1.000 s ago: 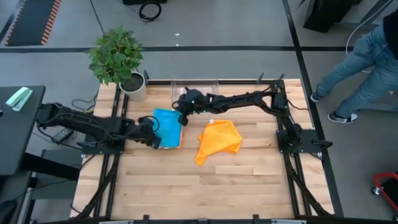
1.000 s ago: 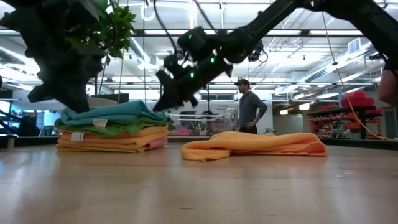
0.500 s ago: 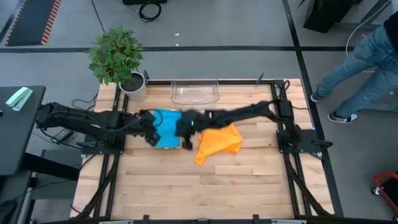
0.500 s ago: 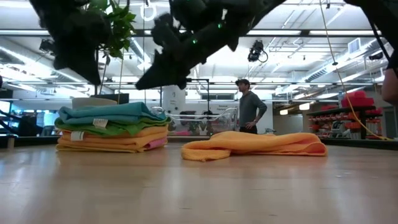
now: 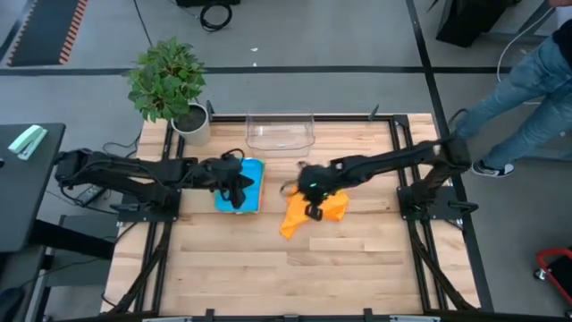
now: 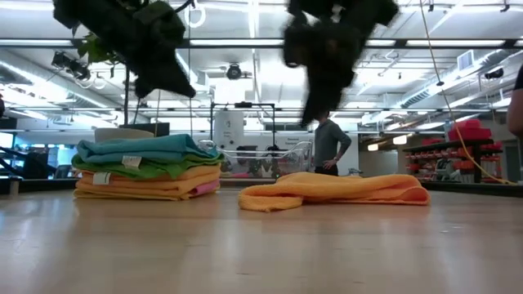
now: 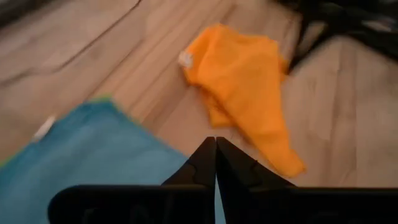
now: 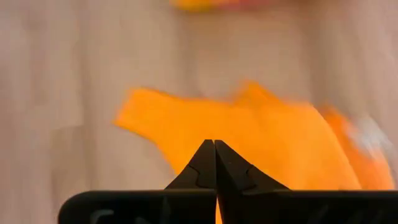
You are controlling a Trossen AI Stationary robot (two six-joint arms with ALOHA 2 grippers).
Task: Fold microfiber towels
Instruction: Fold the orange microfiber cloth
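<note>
Wood table (image 5: 268,259): towel stack (image 6: 147,167), orange towel (image 5: 315,210), bin (image 5: 280,131).

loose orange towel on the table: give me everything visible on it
The loose orange towel is a soft, fuzzy-looking cloth, crumpled and unfolded, lying flat on the wooden table right of the folded towel stack and apart from it. In the low view it is a long, low mound with rolled edges. A small white tag shows at one corner. The right gripper, shut, hangs above it; contact cannot be told.
</note>
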